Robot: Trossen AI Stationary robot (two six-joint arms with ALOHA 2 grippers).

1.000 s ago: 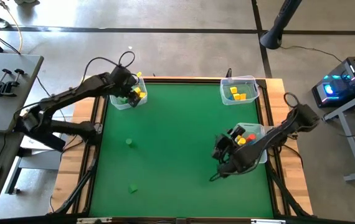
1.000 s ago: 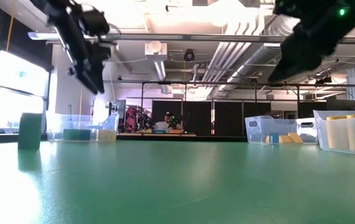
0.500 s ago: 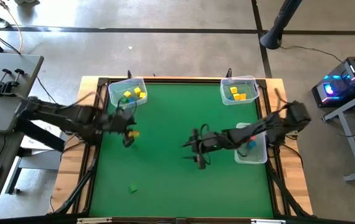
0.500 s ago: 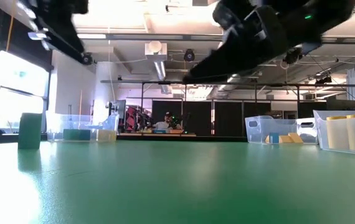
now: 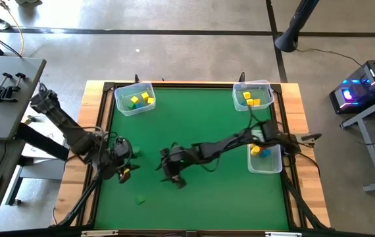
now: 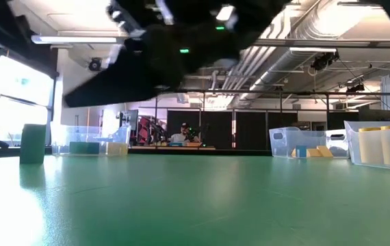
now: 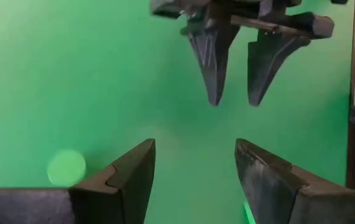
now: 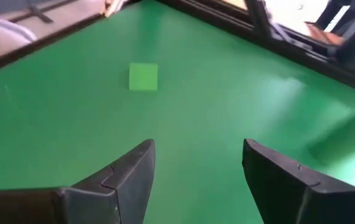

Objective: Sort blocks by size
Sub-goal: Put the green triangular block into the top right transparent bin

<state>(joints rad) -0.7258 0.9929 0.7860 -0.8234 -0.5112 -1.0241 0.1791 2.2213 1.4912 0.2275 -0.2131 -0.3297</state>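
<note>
A small green block lies on the green mat near the front left; it also shows in the right wrist view. A round pale green block lies on the mat beside my left gripper. A green block stands at the left in the low view. My left gripper is open and empty over the mat's left part. My right gripper is open and empty over the middle, facing the left one; its fingers show in the left wrist view. More yellow, blue and red blocks lie in the bins.
Three clear bins stand on the mat: far left, far right and at the right edge. A wooden frame borders the mat. The right arm stretches across the mat from the right side.
My left gripper has swung quickly from the far-left bin toward the near edge, along the mat's left side. My right gripper has swept from the right-edge bin toward the table's left, out to the middle. The two grippers now face each other.
</note>
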